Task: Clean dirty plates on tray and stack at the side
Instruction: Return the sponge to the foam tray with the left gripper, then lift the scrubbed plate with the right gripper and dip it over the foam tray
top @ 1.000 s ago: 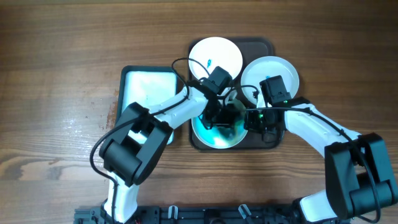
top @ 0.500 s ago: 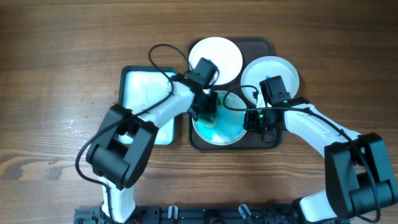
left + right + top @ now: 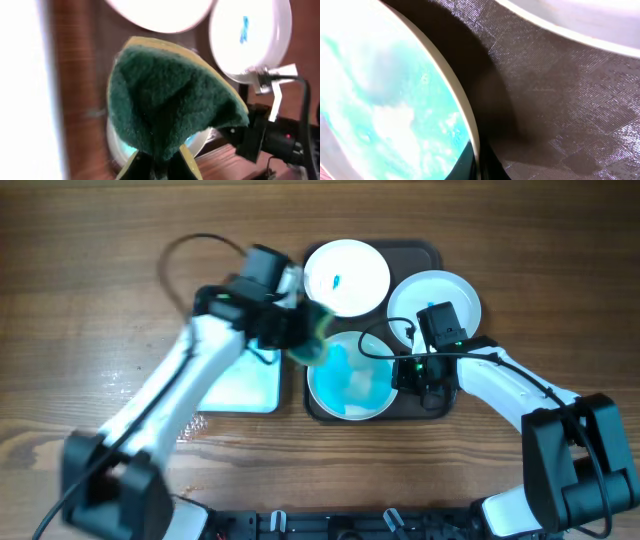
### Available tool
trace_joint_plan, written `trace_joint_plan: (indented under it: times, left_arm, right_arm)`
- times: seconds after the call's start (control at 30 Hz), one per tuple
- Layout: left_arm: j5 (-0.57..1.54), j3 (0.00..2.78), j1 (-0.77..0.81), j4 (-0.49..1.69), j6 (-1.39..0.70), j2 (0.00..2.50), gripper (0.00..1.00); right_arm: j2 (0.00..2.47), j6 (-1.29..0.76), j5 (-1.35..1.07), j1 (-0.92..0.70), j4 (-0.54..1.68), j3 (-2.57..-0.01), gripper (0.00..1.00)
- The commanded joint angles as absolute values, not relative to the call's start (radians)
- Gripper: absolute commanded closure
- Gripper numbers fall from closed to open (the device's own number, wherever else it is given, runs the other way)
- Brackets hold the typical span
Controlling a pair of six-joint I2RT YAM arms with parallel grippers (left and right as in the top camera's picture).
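Three white plates lie on the dark brown tray (image 3: 432,252). The far plate (image 3: 350,265) has a small blue smear. The right plate (image 3: 440,288) is partly under my right arm. The front plate (image 3: 350,380) is smeared teal all over. My left gripper (image 3: 310,335) is shut on a green sponge (image 3: 170,95) and holds it over the front plate's left rim (image 3: 117,145). My right gripper (image 3: 402,372) is shut on the front plate's right rim (image 3: 470,135). The left wrist view also shows a plate with a blue smear (image 3: 250,45).
A white basin with a teal rim (image 3: 250,385) stands left of the tray, partly under my left arm, and shows as a white blur in the left wrist view (image 3: 20,75). Bare wooden table (image 3: 100,280) lies all around. The tray's textured floor (image 3: 560,100) shows beside the front plate.
My left arm has swung left and away from the front plate's middle, taking the sponge to the plate's left rim near the basin. The right arm has not moved.
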State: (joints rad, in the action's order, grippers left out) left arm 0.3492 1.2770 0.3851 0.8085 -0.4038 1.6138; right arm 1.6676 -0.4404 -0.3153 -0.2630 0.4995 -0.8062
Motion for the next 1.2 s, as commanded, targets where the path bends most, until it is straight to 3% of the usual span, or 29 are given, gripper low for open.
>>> trace_joint_plan:
  times: [0.0,0.07,0.13,0.23,0.27,0.37,0.5,0.53,0.73,0.87,1.07,1.17]
  left_arm:
    - [0.124,1.273,0.252,0.918,-0.396,1.594,0.96]
    - [0.041,1.212,0.199,0.898,-0.397,1.625,0.96]
    - [0.024,1.061,0.167,0.746,-0.396,1.698,0.96]
    - [0.057,1.021,0.163,0.702,-0.396,1.739,0.95]
    - [0.059,1.024,0.162,0.705,-0.396,1.728,0.89]
    - [0.108,1.075,0.159,0.781,-0.396,1.631,0.50]
    - [0.145,1.148,0.159,0.875,-0.400,1.446,0.15]
    - [0.145,1.158,0.152,0.885,-0.401,1.386,0.00]
    - [0.145,1.161,-0.007,0.892,-0.456,1.114,0.00]
    - [0.132,1.161,-0.097,0.896,-0.452,1.012,0.00]
    - [0.133,1.161,-0.104,0.896,-0.452,1.018,0.00]
    - [0.133,1.161,-0.104,0.896,-0.452,1.023,0.00]
  right_arm:
    - [1.705,-0.418,-0.238,-0.262,0.511,-0.761,0.96]
    - [1.705,-0.419,-0.239,-0.262,0.505,-0.761,0.96]
    - [1.705,-0.419,-0.250,-0.262,0.509,-0.761,0.87]
    - [1.705,-0.376,-0.269,-0.262,0.511,-0.767,0.96]
    - [1.703,-0.353,-0.275,-0.262,0.516,-0.779,0.96]
    - [1.644,-0.344,-0.258,-0.262,0.583,-0.837,0.96]
    - [1.494,-0.344,-0.180,-0.262,0.691,-0.905,0.96]
    - [1.466,-0.344,-0.181,-0.262,0.716,-0.922,0.96]
    - [1.464,-0.338,-0.180,-0.292,0.846,-1.074,0.96]
    - [1.502,-0.351,-0.036,-0.490,0.883,-1.341,0.96]
    - [1.674,-0.347,0.393,-0.819,0.570,-1.404,0.96]
    - [1.765,-0.159,0.680,-0.956,0.424,-1.404,0.96]
